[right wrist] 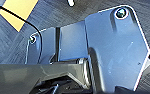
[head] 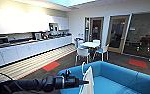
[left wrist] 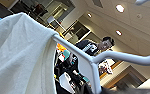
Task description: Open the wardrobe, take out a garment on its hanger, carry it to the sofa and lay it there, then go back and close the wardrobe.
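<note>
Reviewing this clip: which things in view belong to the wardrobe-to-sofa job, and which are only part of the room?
Job:
- white T-shirt
- white hanger
- blue sofa
- left tool, at the hanger

Room only:
- kitchen counter
- white table
- white chairs
- red floor patch
- person

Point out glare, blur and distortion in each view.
Head view: upper cupboards washed out by glare, straight lines bowed by the wide angle. Left wrist view: ceiling lights flare, garment and hanger soft. Right wrist view: carpet blurred.
</note>
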`<state>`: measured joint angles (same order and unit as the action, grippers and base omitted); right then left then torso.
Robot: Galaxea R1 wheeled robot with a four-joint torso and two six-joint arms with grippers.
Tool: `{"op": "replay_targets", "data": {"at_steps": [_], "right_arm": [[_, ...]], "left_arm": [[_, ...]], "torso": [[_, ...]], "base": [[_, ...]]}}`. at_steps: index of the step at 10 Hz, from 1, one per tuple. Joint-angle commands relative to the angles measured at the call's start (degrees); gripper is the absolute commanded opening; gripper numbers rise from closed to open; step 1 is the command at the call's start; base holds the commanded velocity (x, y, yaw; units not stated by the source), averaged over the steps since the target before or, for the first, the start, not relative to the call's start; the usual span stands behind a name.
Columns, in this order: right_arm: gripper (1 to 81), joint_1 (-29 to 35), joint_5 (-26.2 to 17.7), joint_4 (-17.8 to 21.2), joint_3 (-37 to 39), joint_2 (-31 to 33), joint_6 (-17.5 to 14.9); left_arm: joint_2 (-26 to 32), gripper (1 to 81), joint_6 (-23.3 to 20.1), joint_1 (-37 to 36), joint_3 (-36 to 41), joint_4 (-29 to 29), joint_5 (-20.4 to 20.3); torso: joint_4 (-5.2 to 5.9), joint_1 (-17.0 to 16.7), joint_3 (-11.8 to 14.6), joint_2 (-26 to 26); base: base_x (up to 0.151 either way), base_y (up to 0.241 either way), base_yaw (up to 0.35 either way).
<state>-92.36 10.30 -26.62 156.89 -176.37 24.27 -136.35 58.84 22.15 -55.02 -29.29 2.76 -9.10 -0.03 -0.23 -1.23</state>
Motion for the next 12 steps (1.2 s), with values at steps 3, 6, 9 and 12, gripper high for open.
{"op": "replay_targets", "data": {"at_steps": [3, 6, 9, 12], "right_arm": [[81.1, 2.74, -2.3, 0.17, -0.02, -0.41, -0.19], [81.1, 2.66, -2.3, 0.17, -0.02, -0.41, -0.19], [81.1, 2.57, -2.3, 0.17, -0.19, -0.41, -0.1], [81.1, 2.48, -2.22, 0.17, -0.28, -0.41, -0.1]], "left_arm": [[0.99, 1.0, -0.57, -8.83, 1.93, -1.47, -2.84], [1.34, 1.0, -0.57, -8.83, 2.1, -1.56, -2.84], [2.31, 1.0, -0.58, -8.74, 2.54, -1.56, -2.76], [2.75, 1.0, -0.66, -8.66, 2.63, -1.56, -2.4]], "torso": [[0.0, 0.03, 0.0, 0.0], [0.0, 0.03, 0.0, 0.0], [0.0, 0.03, 0.0, 0.0], [0.0, 0.03, 0.0, 0.0]], "base": [[0.0, 0.0, -0.281], [0.0, 0.0, -0.279], [0.0, 0.0, -0.265], [0.0, 0.0, -0.243]]}}
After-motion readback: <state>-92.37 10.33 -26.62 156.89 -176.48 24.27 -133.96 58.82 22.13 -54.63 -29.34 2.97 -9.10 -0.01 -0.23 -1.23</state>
